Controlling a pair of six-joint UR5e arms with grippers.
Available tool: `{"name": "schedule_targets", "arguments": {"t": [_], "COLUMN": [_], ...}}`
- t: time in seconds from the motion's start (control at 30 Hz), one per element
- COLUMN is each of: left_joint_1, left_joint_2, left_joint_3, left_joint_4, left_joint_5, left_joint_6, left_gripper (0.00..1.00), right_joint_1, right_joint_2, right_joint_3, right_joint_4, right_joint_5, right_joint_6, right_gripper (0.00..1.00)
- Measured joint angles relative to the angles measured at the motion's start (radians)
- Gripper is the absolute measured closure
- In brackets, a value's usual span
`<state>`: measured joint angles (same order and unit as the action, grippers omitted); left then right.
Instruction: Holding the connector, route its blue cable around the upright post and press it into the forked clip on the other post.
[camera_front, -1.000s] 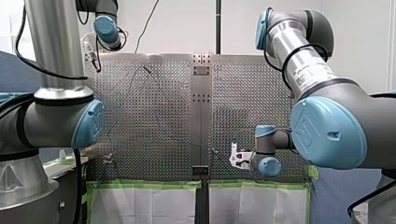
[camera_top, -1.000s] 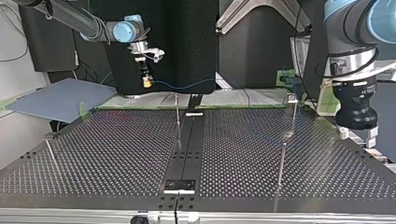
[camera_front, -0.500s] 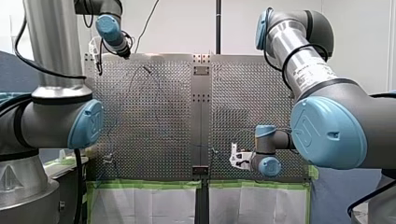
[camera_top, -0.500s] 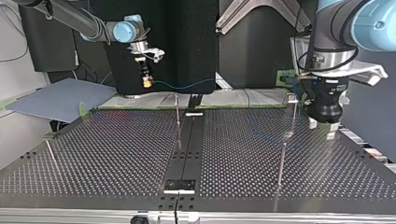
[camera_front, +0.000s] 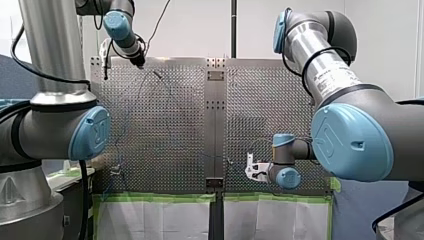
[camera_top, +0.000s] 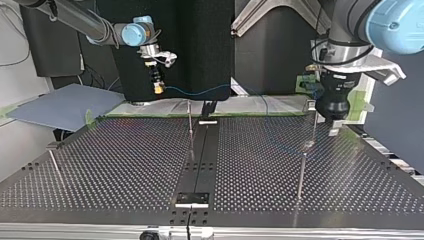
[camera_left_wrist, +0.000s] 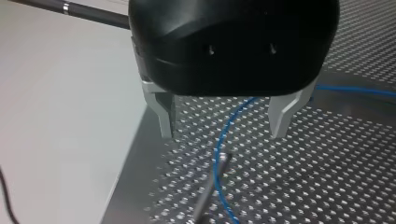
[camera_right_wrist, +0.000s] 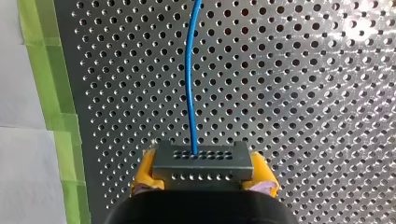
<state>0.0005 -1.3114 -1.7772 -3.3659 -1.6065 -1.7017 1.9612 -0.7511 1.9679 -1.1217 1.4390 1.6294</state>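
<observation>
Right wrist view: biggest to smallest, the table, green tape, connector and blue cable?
Largest: the table, filling most of the view.
Next: tape and connector look alike; the connector is nearer, so unranked.
Smallest: the cable, very thin.

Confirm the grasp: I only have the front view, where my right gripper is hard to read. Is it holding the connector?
Observer: Yes. In the right wrist view the right gripper's yellow pads clamp the grey connector.
Operator: And the cable?
Observer: The blue cable leaves the connector's face, running ahead over the perforated table.
Operator: Is my left gripper on it?
Observer: No. The left wrist view shows the left gripper open, the cable passing under the gap, touching neither finger.
</observation>
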Motion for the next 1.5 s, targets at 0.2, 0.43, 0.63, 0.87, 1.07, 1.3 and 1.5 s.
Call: {"name": "schedule_targets", "arguments": {"t": [0.2, 0.43, 0.63, 0.87, 1.07, 1.3, 1.5], "left_joint_1": [-0.009, -0.016, -0.022, -0.028, -0.030, -0.027, -0.024], "left_joint_2": [0.000, 0.000, 0.000, 0.000, 0.000, 0.001, 0.005], "left_joint_3": [0.000, 0.000, 0.000, 0.000, 0.000, 0.002, 0.014], "left_joint_4": [-0.065, -0.123, -0.169, -0.193, -0.193, -0.194, -0.195], "left_joint_5": [-0.013, -0.015, -0.047, -0.079, -0.081, -0.097, -0.112], "left_joint_6": [0.065, 0.123, 0.159, 0.150, 0.131, 0.115, 0.099], "left_gripper": [0.02, 0.02, 0.02, 0.02, 0.02, 0.02, 0.02], "right_joint_1": [0.001, 0.001, 0.001, 0.001, 0.002, 0.002, 0.002], "right_joint_2": [0.000, 0.000, 0.000, 0.000, 0.000, 0.000, 0.000], "right_joint_3": [0.000, 0.000, 0.000, 0.000, -0.001, 0.000, 0.000], "right_joint_4": [0.000, 0.000, 0.001, 0.002, 0.004, 0.005, 0.005], "right_joint_5": [0.000, 0.000, 0.000, 0.000, 0.000, 0.000, 0.000], "right_joint_6": [0.000, 0.000, -0.001, -0.001, -0.001, -0.001, -0.002], "right_gripper": [1.00, 1.00, 1.00, 1.00, 1.00, 1.00, 1.00]}}
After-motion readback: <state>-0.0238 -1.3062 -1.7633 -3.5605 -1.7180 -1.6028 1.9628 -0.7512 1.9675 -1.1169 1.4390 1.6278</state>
